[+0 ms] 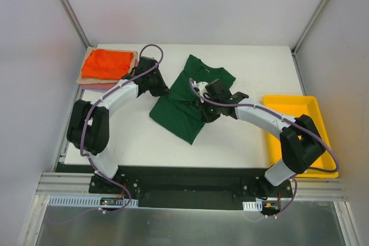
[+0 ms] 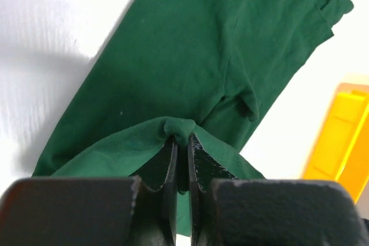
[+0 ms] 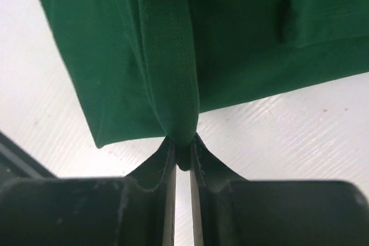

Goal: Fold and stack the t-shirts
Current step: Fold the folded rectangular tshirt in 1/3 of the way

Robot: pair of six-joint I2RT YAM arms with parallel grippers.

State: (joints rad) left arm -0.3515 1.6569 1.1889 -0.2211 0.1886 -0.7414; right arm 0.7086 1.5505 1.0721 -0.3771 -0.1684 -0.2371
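Dark green t-shirt (image 1: 179,113) lies rumpled at the centre of the table (image 1: 253,73). The left gripper (image 2: 182,142) at its 9 o'clock edge and the right gripper (image 3: 183,152) near its middle each have their jaws pinching a fold. The folded orange shirt (image 1: 106,63) sits at 10 o'clock, the yellow tray (image 1: 288,98) at 3 o'clock.

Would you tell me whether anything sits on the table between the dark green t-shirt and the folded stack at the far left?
No loose object does. Only the left arm, whose end effector grips the dark green cloth t-shirt, crosses toward the orange-topped stack.
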